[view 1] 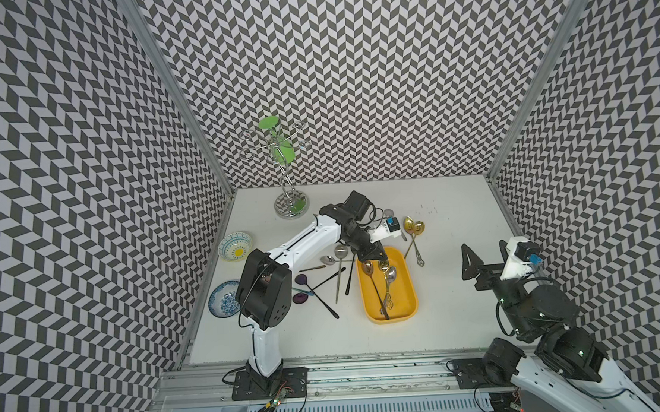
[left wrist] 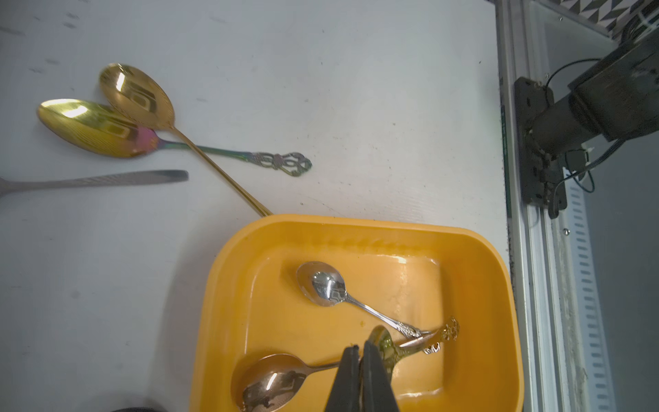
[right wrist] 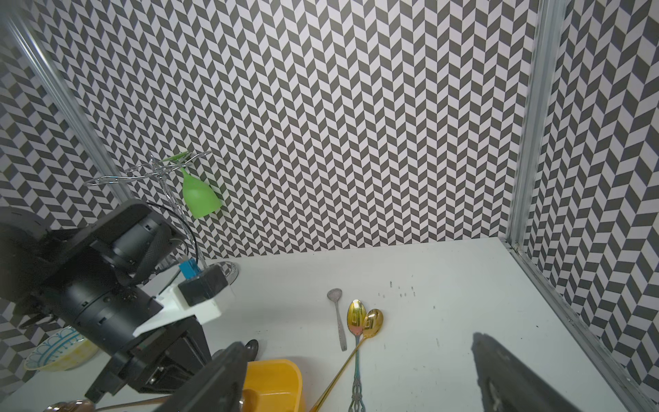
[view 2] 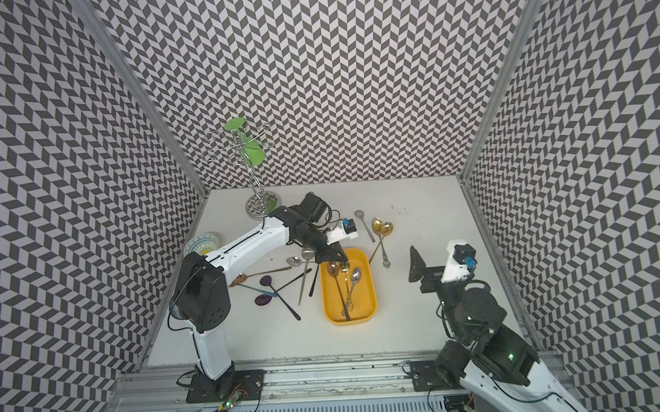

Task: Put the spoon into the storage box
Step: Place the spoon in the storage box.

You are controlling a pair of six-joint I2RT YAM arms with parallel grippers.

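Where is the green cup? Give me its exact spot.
In both top views the green cup hangs upside down from the wire rack, which stands near the back left corner of the table.

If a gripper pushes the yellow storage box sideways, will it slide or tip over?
Probably slide: the storage box is shallow and wide, so tipping seems unlikely. It looks like light plastic on a smooth table. The spoons inside may shift.

Bright, even light, soft shadows; glare on 2 gold spoons (left wrist: 89, 125), upper left; left gripper fingers blurred, lower frame.
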